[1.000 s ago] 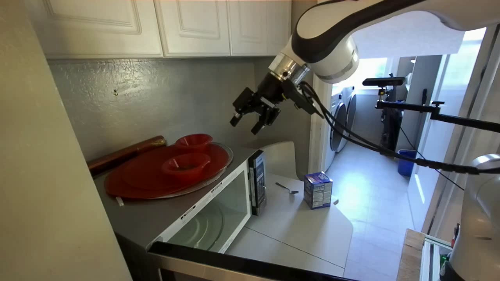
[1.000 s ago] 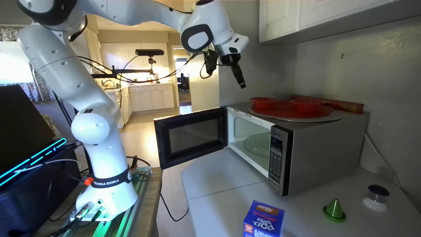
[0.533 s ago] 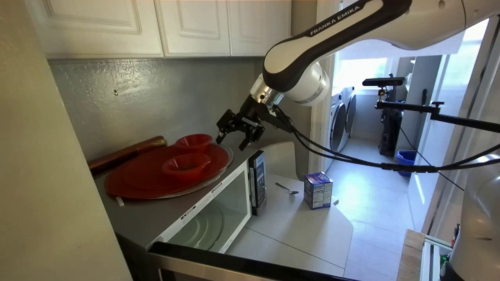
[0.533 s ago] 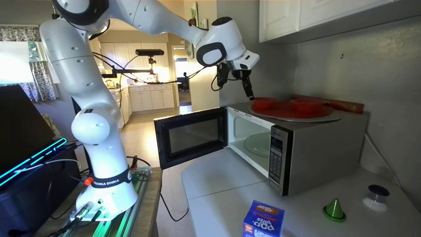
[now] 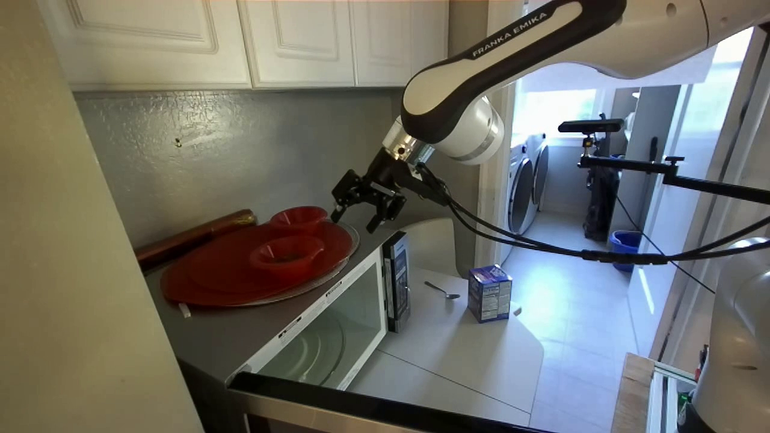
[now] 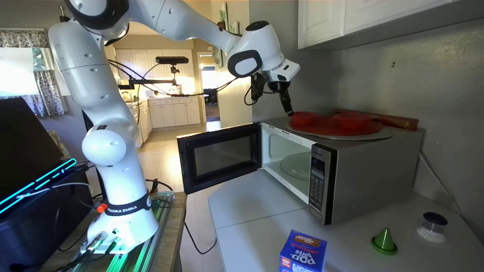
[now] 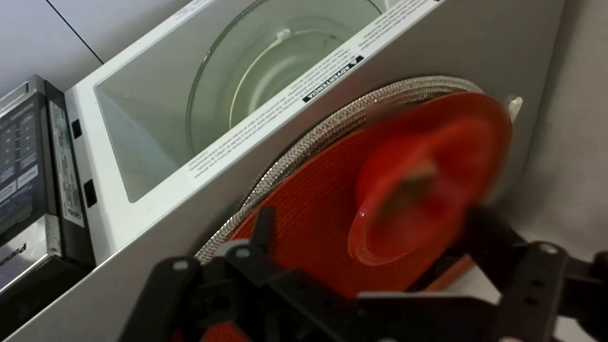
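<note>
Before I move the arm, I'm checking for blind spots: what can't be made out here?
Gripper: one finger hidden behind the other in an exterior view.
Bowl: inside blurred in the wrist view.
Box: lower part cut off by the bottom edge in an exterior view.
Door: outer face mostly cut off below in an exterior view.

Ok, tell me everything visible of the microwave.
The microwave is grey and metallic-looking, upright on the white tabletop near the wall. Its black-framed, windowed door is wide open; the keypad panel flanks the opening opposite. The inside looks pale, with a glassy turntable; a warning label runs above the opening. Stacked red and silvery mats and a reddish-brown roll lie on top. The gripper hangs above, no contact visible.
</note>
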Action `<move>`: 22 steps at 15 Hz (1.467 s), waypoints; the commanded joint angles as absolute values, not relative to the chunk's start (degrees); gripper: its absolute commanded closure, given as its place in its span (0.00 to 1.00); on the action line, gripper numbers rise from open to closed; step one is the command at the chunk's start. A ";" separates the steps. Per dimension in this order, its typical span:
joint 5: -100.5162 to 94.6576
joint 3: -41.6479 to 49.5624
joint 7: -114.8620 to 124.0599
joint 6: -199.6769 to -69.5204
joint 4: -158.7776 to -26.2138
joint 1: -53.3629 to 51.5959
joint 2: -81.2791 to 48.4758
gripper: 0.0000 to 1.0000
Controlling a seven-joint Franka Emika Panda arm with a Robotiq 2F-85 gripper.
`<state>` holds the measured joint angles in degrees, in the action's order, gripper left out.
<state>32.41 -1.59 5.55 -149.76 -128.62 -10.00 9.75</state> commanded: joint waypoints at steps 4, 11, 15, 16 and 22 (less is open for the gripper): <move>43.80 -1.41 -0.22 -147.90 -125.29 -9.89 5.25 0.00; 54.34 -2.06 -5.58 -145.88 -120.62 -7.89 0.27 0.00; 57.58 -2.41 -6.09 -144.64 -118.00 -6.66 -2.39 0.00; 57.87 -2.48 -5.93 -144.13 -117.42 -6.41 -3.01 0.00; 61.58 -3.24 -6.29 -142.61 -114.64 -5.50 -5.82 0.21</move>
<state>58.11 -2.13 -4.53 -144.62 -117.24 -6.89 -3.98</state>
